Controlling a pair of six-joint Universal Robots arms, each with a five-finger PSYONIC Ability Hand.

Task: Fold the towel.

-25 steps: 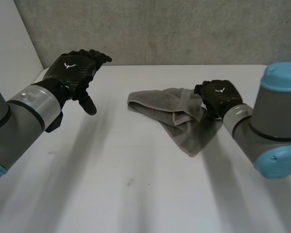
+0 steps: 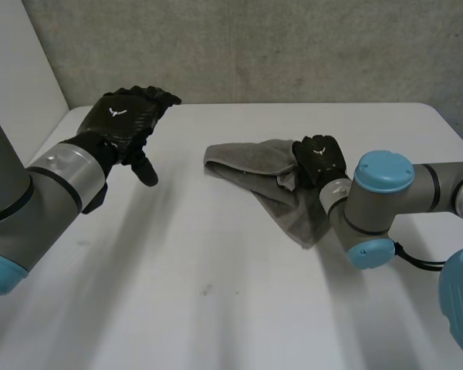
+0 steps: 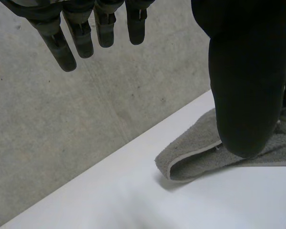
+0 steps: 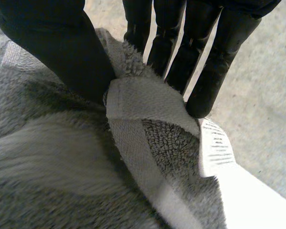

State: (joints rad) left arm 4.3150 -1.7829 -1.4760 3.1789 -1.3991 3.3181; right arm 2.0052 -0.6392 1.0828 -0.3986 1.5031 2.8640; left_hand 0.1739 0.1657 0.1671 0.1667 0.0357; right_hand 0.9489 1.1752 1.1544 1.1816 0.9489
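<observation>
Grey towel (image 2: 251, 160) lies crumpled and partly doubled over on the white worktop (image 2: 216, 293), near its far edge. Right robot hand (image 2: 318, 158) rests on the towel's right end. Its wrist view shows the thumb and straight fingers (image 4: 219, 57) pinching a folded, hemmed edge of the towel, just beside a white label (image 4: 213, 148). Left robot hand (image 2: 125, 116) hangs above the worktop, well apart from the towel's left end, fingers relaxed and spread, holding nothing.
</observation>
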